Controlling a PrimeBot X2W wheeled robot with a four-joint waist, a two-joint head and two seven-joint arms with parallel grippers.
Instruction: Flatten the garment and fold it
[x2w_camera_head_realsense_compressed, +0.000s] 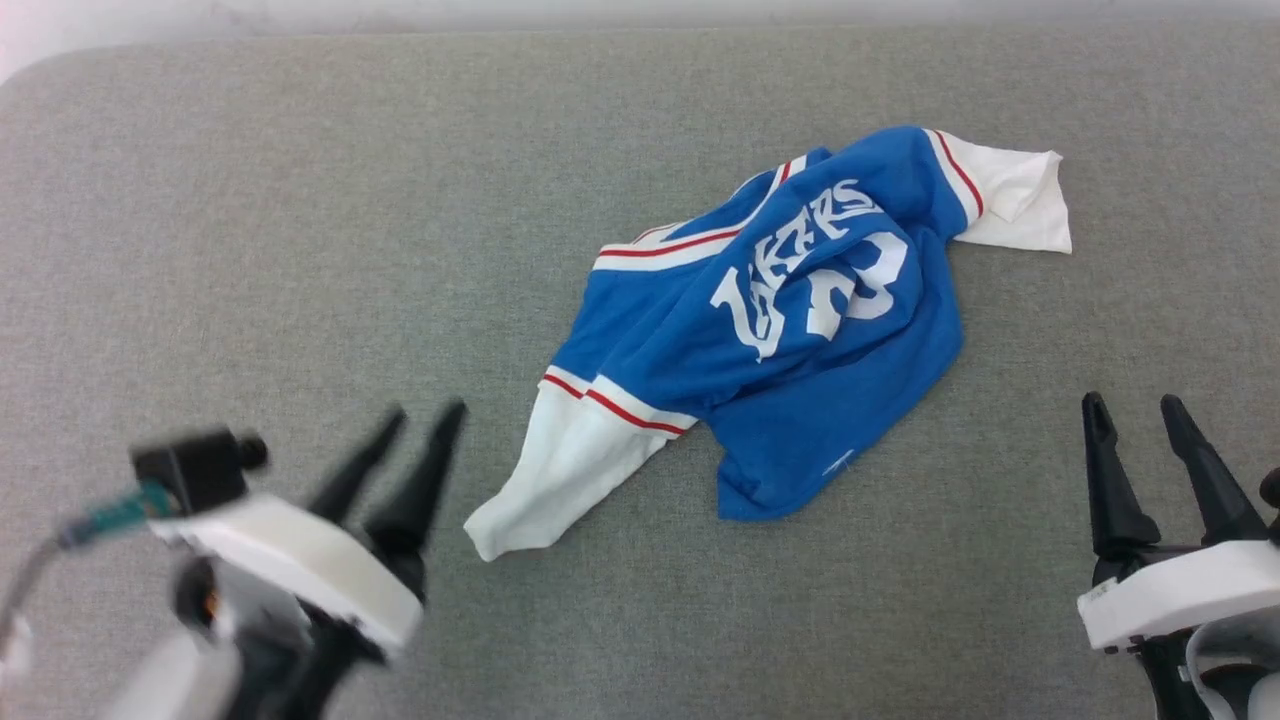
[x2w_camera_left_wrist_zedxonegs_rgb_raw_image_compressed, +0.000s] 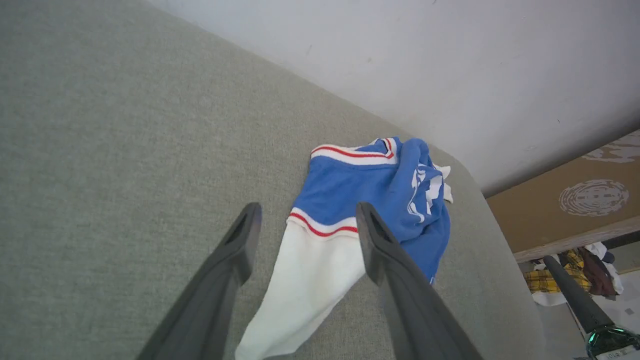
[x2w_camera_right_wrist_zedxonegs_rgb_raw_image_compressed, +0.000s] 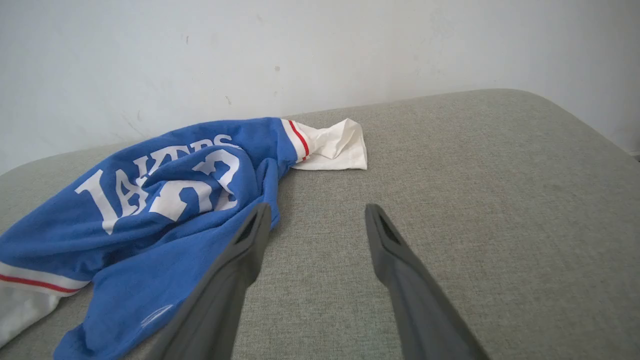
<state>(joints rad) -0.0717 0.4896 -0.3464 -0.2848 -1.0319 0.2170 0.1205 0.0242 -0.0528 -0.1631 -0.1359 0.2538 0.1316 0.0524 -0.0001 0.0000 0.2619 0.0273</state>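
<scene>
One garment (x2w_camera_head_realsense_compressed: 800, 330), a blue jersey, lies crumpled at the middle of the grey tabletop (x2w_camera_head_realsense_compressed: 250, 200), between the two grippers and touched by neither.

The head view takes in both of its white sleeves: one (x2w_camera_head_realsense_compressed: 560, 470) trails toward the left gripper (x2w_camera_head_realsense_compressed: 427, 408), the other (x2w_camera_head_realsense_compressed: 1015, 200) lies crumpled at the far right. The right gripper (x2w_camera_head_realsense_compressed: 1133, 402) hangs near the lower right.

The left wrist view adds a brown cardboard panel (x2w_camera_left_wrist_zedxonegs_rgb_raw_image_compressed: 575, 205) beyond the tabletop's edge and a heap of clothes (x2w_camera_left_wrist_zedxonegs_rgb_raw_image_compressed: 575, 272) below it. The left gripper's (x2w_camera_left_wrist_zedxonegs_rgb_raw_image_compressed: 307, 207) jaws stand wide, above the near sleeve, holding nothing.

The right wrist view gives the white chest lettering (x2w_camera_right_wrist_zedxonegs_rgb_raw_image_compressed: 150, 185) large and a pale wall (x2w_camera_right_wrist_zedxonegs_rgb_raw_image_compressed: 320, 50) behind. The right gripper's (x2w_camera_right_wrist_zedxonegs_rgb_raw_image_compressed: 317, 207) jaws are wide and empty, over bare tabletop to the right of the jersey.
</scene>
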